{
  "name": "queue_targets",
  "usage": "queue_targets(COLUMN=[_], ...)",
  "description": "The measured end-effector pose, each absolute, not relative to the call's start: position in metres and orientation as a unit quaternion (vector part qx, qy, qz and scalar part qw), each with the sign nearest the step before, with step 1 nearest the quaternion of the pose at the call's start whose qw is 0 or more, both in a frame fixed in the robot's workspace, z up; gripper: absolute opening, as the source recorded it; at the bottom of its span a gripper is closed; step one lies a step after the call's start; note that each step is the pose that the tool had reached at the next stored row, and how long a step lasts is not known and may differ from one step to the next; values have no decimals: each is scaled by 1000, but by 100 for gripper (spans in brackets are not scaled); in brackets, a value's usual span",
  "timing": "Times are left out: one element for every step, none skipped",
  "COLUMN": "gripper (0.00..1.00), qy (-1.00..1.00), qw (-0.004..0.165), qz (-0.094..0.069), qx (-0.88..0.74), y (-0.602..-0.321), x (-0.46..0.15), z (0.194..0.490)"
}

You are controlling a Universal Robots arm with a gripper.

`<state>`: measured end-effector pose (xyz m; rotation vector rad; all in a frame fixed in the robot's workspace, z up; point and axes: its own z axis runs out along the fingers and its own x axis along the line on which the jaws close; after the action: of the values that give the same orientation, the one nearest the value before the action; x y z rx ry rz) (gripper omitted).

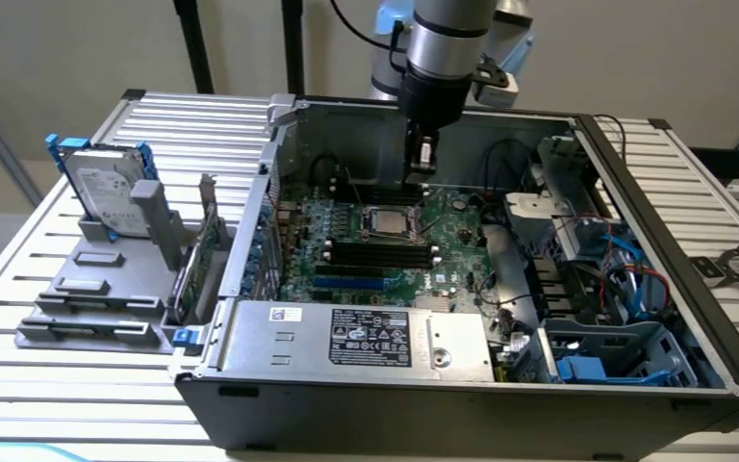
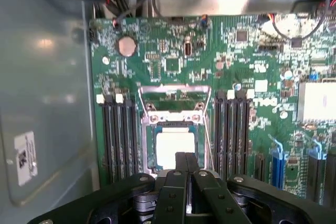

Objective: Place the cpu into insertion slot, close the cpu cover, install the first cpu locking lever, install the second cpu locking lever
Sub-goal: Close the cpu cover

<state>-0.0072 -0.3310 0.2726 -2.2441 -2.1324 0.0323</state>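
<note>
The cpu (image 2: 175, 147), a silvery square chip, lies flat in the insertion slot (image 2: 148, 145), the black socket between the memory slots on the green motherboard (image 2: 168, 51). The cpu cover (image 2: 175, 89), a thin metal frame with a window, stands swung open at the socket's far edge. Thin wire levers run along both sides of the socket, one of them (image 2: 209, 129) beside the cpu. My gripper (image 2: 185, 157) hangs just above the socket's near edge, its fingers pressed together and holding nothing. In the exterior view the gripper (image 1: 419, 175) hovers over the socket (image 1: 388, 220) inside the open case.
Long black memory slots (image 2: 116, 135) flank the socket on both sides. A silver power supply box (image 1: 357, 337) fills the case's front. Cables and drive bays (image 1: 600, 279) crowd the exterior view's right. A hard drive (image 1: 107, 192) stands in a grey rack outside the case.
</note>
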Motion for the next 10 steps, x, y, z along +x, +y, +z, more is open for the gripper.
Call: queue_targets(gripper=[11,11,11,11,11,11,11,11,11,11], qy=[-689,-689,-689,-689,-689,-689,-689,-689,-689,-689], qw=[23,24,24,25,25,25,25,26,26,26], qz=[11,11,11,11,11,12,12,12,12,11], qx=[-725,-725,-725,-725,-725,-725,-725,-725,-725,-725], y=[-331,-331,-331,-331,-331,-331,-331,-331,-331,-331], x=[-3,2,6,11,15,20,25,29,34,38], z=[274,276,278,279,281,281,282,282,282,282])
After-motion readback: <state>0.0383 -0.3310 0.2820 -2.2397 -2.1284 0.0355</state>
